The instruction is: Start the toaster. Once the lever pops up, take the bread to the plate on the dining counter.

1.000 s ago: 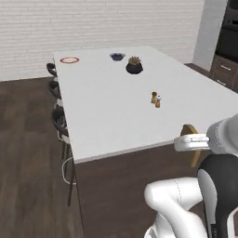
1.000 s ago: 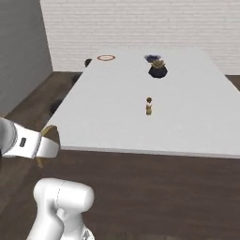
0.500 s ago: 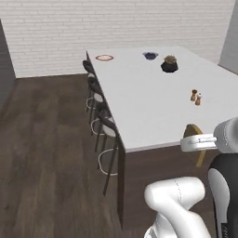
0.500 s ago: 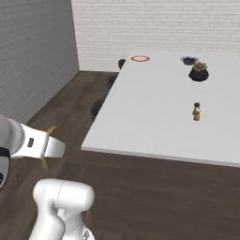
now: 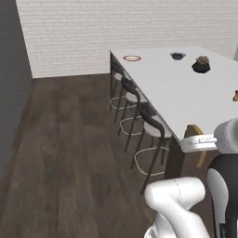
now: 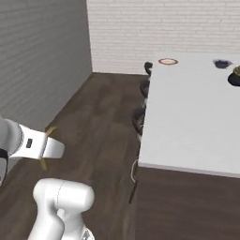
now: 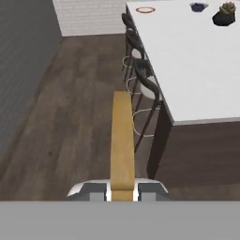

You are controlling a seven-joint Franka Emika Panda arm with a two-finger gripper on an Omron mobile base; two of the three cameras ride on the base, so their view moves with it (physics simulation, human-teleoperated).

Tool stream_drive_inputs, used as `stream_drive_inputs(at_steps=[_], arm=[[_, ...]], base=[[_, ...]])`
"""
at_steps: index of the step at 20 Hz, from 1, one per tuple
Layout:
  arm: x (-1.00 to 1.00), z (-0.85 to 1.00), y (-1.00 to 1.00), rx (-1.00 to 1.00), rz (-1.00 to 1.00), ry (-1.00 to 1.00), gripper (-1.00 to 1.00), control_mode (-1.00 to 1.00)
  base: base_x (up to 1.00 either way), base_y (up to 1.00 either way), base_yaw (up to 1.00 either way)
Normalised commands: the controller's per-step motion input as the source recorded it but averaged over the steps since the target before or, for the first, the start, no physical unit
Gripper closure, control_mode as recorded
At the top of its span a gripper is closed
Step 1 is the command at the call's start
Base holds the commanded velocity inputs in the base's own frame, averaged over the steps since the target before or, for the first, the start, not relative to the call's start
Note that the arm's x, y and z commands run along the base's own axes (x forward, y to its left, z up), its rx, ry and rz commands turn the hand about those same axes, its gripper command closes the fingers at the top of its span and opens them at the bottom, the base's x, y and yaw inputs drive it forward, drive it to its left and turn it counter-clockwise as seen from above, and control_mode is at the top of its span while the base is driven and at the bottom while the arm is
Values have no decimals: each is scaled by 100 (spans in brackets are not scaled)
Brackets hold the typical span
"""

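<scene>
1 bread slice (image 7: 123,140) stands edge-on between the jaws (image 7: 123,192), which pinch its middle, held over the floor beside the table's (image 7: 197,70) near corner. On the table sit 1 red-rimmed plate (image 7: 146,10) at the far corner, 1 dark bowl (image 7: 199,6) and 1 potted plant (image 7: 225,14). 3 stools (image 5: 151,125) line its side.

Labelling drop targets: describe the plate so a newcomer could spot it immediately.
Find the dining counter, the long white slab with stools along one side. Go to its far end by the white brick wall; the plate lies flat near the stool-side corner. It is round with a red rim and white centre, unlike the small dark bowl and the dark potted plant further along.
</scene>
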Motion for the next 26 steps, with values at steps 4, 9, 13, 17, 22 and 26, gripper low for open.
stream_drive_inputs(at_steps=[4,9,13,17,22,26], arm=[[0,0,0,0,0,0,100,100],[0,0,0,0,0,0,100,100],[0,0,0,0,0,0,100,100],[0,0,0,0,0,0,100,100],[0,0,0,0,0,0,100,100],[0,0,0,0,0,0,100,100]], base=[[86,100,0],[100,99,0],[100,63,0],[100,22,0],[100,9,0],[100,3,0]])
